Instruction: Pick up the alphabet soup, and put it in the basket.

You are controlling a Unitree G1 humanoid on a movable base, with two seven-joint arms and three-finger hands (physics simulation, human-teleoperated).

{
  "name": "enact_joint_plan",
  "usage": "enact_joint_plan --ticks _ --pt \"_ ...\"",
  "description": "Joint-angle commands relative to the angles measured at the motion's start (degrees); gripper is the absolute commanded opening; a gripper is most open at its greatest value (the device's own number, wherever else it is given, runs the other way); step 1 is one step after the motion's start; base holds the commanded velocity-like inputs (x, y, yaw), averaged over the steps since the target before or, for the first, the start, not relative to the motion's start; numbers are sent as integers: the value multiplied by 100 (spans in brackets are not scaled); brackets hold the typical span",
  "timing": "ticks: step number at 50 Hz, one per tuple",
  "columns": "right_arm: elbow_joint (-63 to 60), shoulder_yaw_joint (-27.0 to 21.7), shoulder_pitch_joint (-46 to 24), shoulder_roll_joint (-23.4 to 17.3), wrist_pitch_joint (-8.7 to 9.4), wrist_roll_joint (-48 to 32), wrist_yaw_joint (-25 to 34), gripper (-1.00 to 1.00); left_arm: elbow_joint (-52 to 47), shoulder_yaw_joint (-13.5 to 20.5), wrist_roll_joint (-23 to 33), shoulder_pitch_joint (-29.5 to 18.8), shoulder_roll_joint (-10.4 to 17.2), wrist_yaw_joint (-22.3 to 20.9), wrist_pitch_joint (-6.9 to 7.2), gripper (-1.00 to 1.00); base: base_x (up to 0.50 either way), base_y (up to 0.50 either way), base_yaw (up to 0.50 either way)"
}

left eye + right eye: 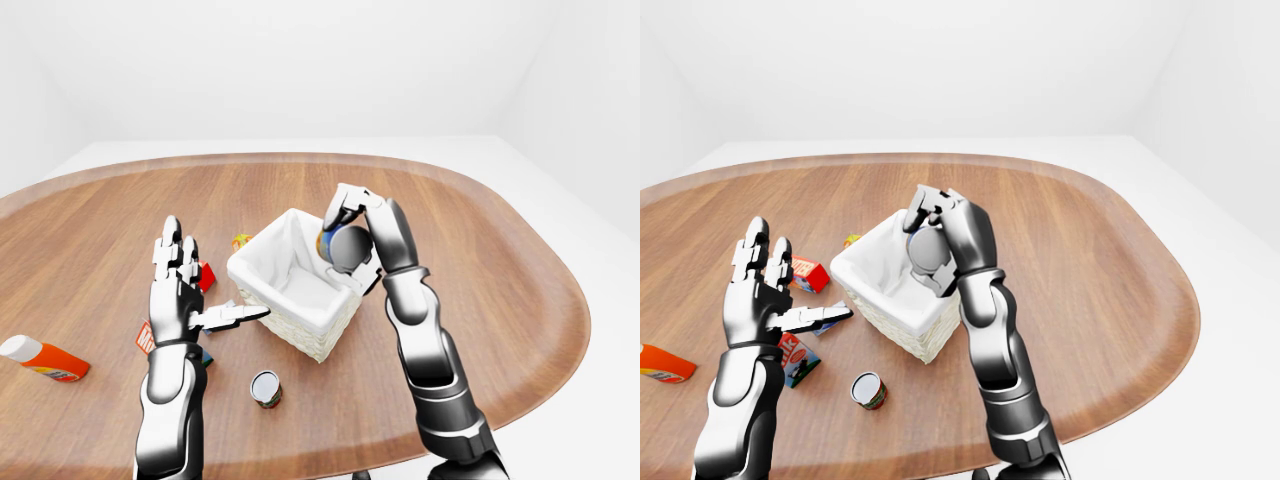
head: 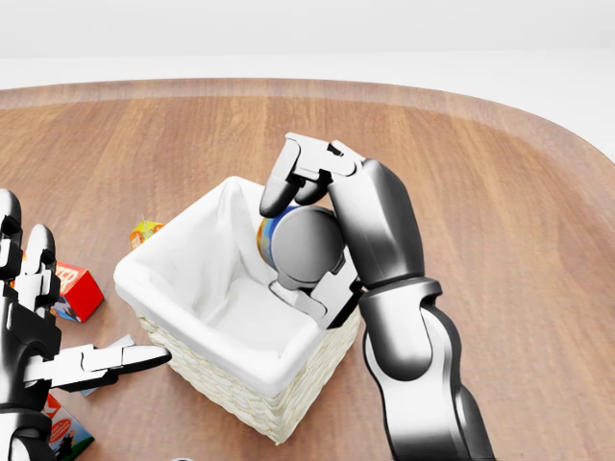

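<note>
The alphabet soup can [image 2: 267, 236], blue and yellow with a grey end facing me, lies on its side in my right hand [image 2: 303, 238]. The hand is shut on it, fingers [image 2: 288, 173] over the top and thumb underneath. Can and hand hover over the right part of the basket [image 2: 207, 341], a wicker box with a white cloth lining that stands on the wooden table. The basket's inside shows only white cloth. My left hand [image 2: 91, 307] is open, held upright just left of the basket with its thumb pointing at the basket wall.
A red box [image 2: 77, 291] and a small yellow item [image 2: 144, 231] lie left of the basket. A second can [image 1: 266, 388] lies below the basket in the left-eye view, a carton [image 1: 795, 355] under my left hand, and a bottle [image 1: 40, 358] far left.
</note>
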Motion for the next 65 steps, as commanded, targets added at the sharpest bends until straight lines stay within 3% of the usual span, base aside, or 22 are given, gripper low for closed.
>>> enact_joint_plan --ticks 1,49,65 --pt "826 -74 -471 31 0 206 -297 -100 -49 0 -3 10 -2 -1 0 100 0 0 0" --pt "3245 131 -1627 459 0 -1156 -128 -100 -25 26 -42 -14 9 -13 0 100 0 0 0" --pt "4516 -69 -2331 385 0 -1032 -429 -100 7 14 -36 -17 9 -15 0 100 0 0 0"
